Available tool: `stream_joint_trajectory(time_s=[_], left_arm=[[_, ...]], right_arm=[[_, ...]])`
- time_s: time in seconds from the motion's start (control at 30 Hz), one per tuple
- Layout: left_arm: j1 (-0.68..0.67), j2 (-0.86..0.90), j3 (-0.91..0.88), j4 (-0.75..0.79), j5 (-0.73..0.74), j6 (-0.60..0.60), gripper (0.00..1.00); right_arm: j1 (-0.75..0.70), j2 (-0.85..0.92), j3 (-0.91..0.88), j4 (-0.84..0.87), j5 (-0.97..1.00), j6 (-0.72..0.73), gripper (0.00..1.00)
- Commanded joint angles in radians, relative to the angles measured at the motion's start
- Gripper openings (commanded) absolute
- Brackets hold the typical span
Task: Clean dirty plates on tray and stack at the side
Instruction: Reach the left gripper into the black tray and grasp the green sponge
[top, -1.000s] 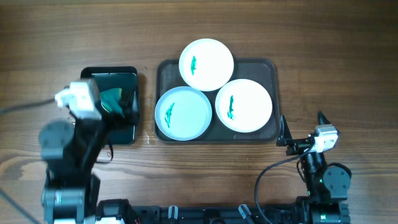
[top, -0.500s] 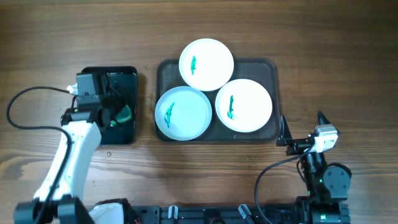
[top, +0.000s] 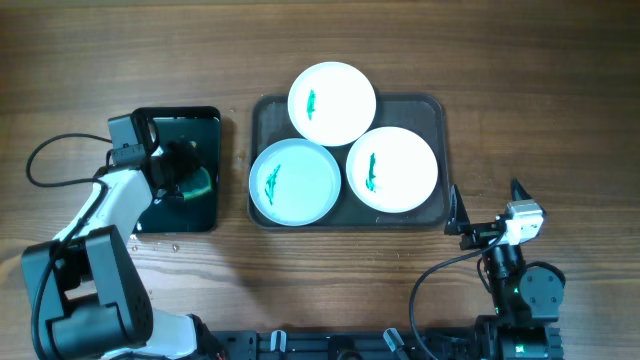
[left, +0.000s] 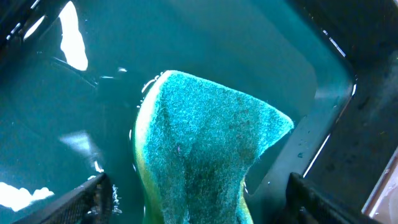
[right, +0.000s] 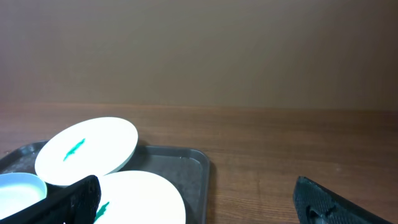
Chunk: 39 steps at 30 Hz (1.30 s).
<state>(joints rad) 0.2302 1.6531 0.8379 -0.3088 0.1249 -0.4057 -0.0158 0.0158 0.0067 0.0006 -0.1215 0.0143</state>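
Note:
Three plates lie on the dark grey tray (top: 432, 112): a white plate (top: 332, 103) at the back, a pale blue plate (top: 295, 181) front left, a white plate (top: 392, 168) front right. Each has a green smear. My left gripper (top: 183, 178) is down in the small black tray (top: 205, 125). In the left wrist view it (left: 198, 202) is open, one finger on each side of a green sponge (left: 205, 149) lying in water. My right gripper (top: 485, 202) is open and empty, right of the grey tray, pointing to the back.
The black tray holds shallow water. My left arm's black cable (top: 45, 160) loops in the air left of it. The grey tray's right rim (right: 202, 168) is just left of my right gripper (right: 198, 202). Bare wood lies behind and right of the trays.
My left arm has come down from high over the table, and its gripper has settled into the black tray around the sponge. The right arm and the plates have not moved.

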Motion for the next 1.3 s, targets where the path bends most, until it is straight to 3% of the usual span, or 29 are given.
stream_joint_trajectory(time_s=[0.0,0.23,0.37,0.43,0.5,0.67,0.77,0.83,1.0,1.27], left_arm=[[0.003,0.016,0.010,0.005,-0.018,0.032,0.84],[-0.025,0.051,0.007,0.006,-0.018,0.032,0.82],[-0.024,0.053,0.007,0.005,-0.029,0.032,0.58],[-0.024,0.053,0.007,0.006,-0.029,0.032,0.58],[-0.026,0.060,0.003,0.006,-0.029,0.032,0.69],[-0.026,0.100,0.002,0.004,-0.029,0.032,0.64],[-0.026,0.101,0.002,0.007,-0.029,0.032,0.21],[-0.026,0.101,0.002,0.008,-0.029,0.032,0.04],[-0.026,0.070,0.017,-0.012,-0.029,0.032,0.04],[-0.024,-0.159,0.066,-0.100,-0.029,0.026,0.04]], right_arm=[[0.005,0.000,-0.001,0.005,0.018,0.012,1.00],[0.005,0.000,-0.001,0.005,0.018,0.012,1.00],[0.004,0.000,-0.001,0.005,0.018,0.012,1.00],[0.005,0.000,-0.001,0.005,0.018,0.012,1.00],[0.005,0.000,-0.001,0.005,0.018,0.012,1.00],[0.005,0.000,-0.001,0.005,0.018,0.012,1.00],[0.005,0.000,-0.001,0.005,0.018,0.011,1.00],[0.005,0.000,-0.001,0.005,0.018,0.012,1.00],[0.005,0.000,-0.001,0.005,0.018,0.011,1.00],[0.005,0.000,-0.001,0.005,0.018,0.012,1.00]])
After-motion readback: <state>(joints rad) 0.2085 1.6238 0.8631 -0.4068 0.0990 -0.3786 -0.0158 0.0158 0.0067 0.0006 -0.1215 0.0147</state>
